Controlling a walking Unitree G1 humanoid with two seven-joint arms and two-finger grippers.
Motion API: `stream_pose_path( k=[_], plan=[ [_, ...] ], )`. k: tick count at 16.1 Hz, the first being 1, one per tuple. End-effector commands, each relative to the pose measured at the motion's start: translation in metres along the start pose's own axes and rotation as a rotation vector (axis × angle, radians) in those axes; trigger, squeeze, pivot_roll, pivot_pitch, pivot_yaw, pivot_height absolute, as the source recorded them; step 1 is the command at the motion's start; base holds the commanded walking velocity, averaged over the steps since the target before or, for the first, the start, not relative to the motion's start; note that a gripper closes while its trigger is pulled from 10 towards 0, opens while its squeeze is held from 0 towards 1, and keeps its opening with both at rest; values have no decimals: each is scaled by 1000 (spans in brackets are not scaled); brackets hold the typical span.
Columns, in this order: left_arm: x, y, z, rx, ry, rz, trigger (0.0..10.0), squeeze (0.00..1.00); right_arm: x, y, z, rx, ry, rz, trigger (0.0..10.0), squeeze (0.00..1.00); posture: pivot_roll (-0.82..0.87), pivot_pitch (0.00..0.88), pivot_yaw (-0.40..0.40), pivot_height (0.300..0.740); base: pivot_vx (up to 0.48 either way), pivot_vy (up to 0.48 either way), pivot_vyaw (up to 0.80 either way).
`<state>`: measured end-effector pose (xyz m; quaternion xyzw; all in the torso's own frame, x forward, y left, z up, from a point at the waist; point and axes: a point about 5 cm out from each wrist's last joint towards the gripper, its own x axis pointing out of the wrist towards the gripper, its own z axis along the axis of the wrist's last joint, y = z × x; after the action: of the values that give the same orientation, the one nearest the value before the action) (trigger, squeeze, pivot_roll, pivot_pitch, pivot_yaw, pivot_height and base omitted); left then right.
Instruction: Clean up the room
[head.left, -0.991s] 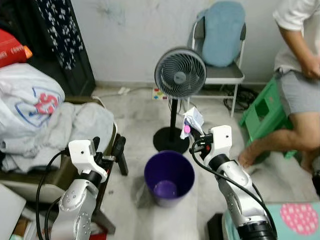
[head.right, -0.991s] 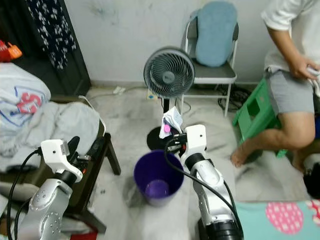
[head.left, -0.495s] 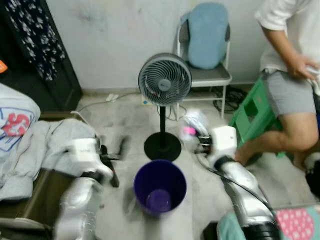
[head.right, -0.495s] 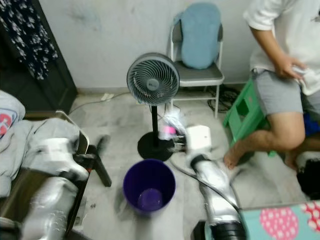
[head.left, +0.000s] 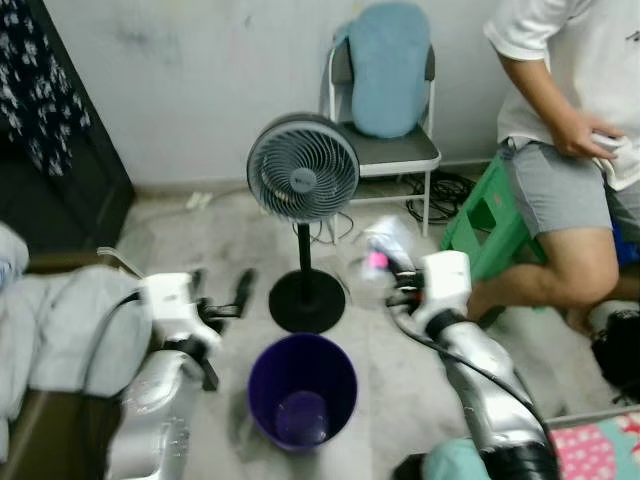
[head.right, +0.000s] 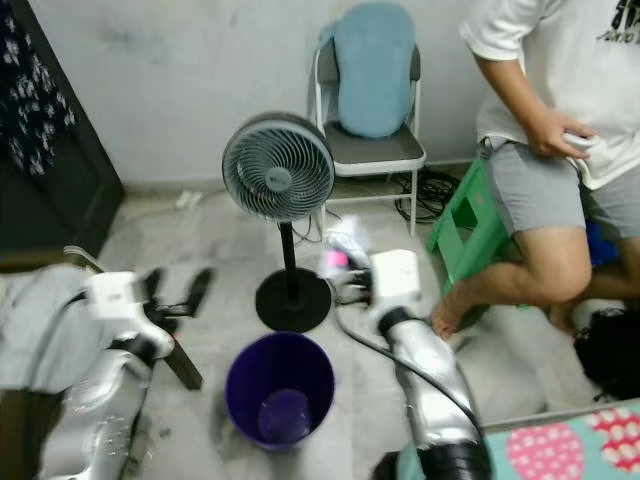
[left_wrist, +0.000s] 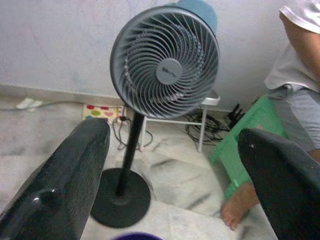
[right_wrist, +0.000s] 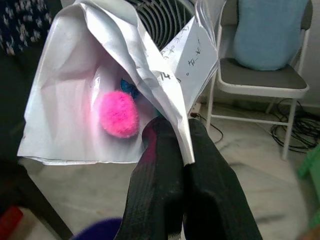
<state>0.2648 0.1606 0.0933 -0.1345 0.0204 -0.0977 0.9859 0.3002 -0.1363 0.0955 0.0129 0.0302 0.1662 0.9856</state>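
Claws: two, the left claw (head.left: 220, 295) and the right claw (head.left: 388, 275)
White papers: one, a crumpled white paper with one pink ball (right_wrist: 118, 113) on it, in the right claw
Purple bins: one purple bin (head.left: 302, 388)
Fans: one fan (head.left: 302, 168)
Folding chairs: one folding chair (head.left: 385, 150)
Green stools: one green stool (head.left: 487, 225)
People: one person (head.left: 570, 120)

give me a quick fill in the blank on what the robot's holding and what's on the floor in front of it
1. The right gripper is shut on a crumpled white paper with a fuzzy ____ ball on it.
2. The bin on the floor is ____ in colour.
3. The left gripper has its fingers ____.
4. The person sits by a ____ stool.

Missing words: pink; purple; open; green
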Motion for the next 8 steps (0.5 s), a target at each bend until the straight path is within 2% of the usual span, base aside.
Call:
stream_pose_path(
  k=[1,7,8],
  plan=[
    [-6,13,-1,15,19,54,10000,0,6,15,8,5,-38,50,10000,0,-143,46,2,740,0,0,800],
    [-7,13,-2,18,28,54,10000,0,7,14,6,16,-32,39,10000,0,-138,43,1,740,0,0,799],
    [-7,13,-2,18,29,54,10000,0,7,14,6,17,-33,39,10000,0,-138,43,1,740,0,0,0]
  ],
)
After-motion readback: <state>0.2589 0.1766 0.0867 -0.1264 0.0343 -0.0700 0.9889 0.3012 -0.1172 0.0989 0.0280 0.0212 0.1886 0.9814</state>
